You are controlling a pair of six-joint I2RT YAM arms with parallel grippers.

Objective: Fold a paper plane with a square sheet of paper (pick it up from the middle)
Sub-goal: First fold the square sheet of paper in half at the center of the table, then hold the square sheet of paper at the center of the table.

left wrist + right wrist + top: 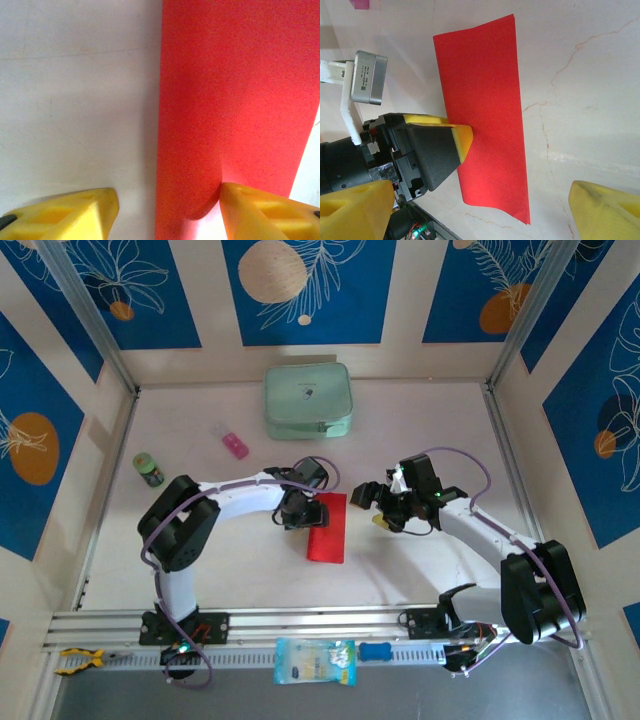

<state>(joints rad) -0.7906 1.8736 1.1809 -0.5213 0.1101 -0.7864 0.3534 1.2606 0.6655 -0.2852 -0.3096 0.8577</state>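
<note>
The square sheet of paper point(327, 530) is bright red and lies on the table as a long flat rectangle, about half as wide as it is long; it has no dart shape. My left gripper point(300, 512) is down at its left long edge. In the left wrist view the left gripper point(168, 197) is open and straddles that edge of the sheet point(235, 100): one yellow finger rests on the red paper, the other on the bare table. My right gripper point(375, 505) hovers just right of the sheet, open and holding nothing point(482, 200). One corner of the sheet point(485, 90) curls up slightly.
A pale green case point(308, 400) lies at the back centre. A small pink block point(235, 445) and a little green bottle point(149, 469) stand at the back left. On the front rail lie a clear packet point(315, 660), a blue piece point(375, 651) and yellow pliers point(80, 660).
</note>
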